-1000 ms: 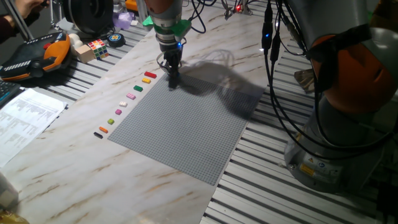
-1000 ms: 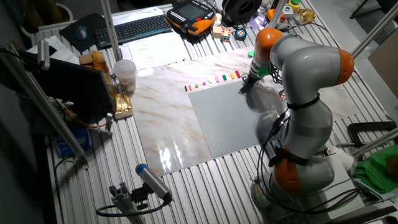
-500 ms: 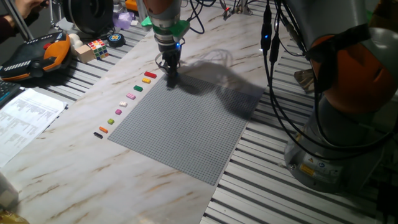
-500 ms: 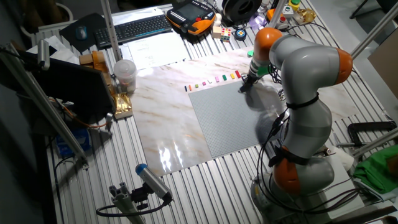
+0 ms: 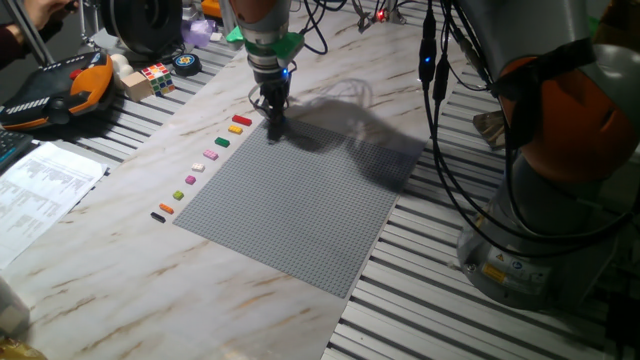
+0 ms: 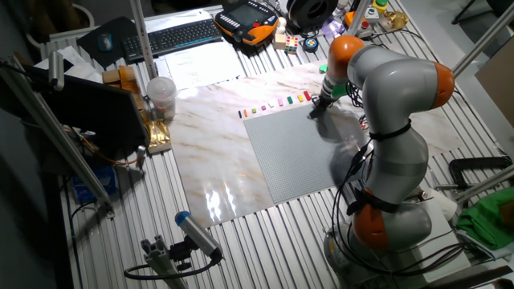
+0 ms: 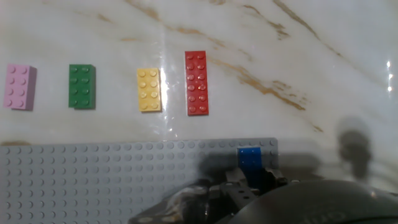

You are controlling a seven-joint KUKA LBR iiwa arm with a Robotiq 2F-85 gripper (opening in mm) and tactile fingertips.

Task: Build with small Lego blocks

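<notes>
Pincer (image 5: 275, 127) lowered at the far corner of the grey baseplate (image 5: 300, 200); its fingertips straddle a blue brick (image 7: 251, 158) seated on the plate near its edge, though whether they grip it cannot be told. Just beyond the plate edge, on the marble worktop (image 5: 120, 260), lie a red brick (image 7: 196, 83), yellow brick (image 7: 149, 89), green brick (image 7: 81, 86) and pink brick (image 7: 19, 86) in a row, apart from one another.
</notes>
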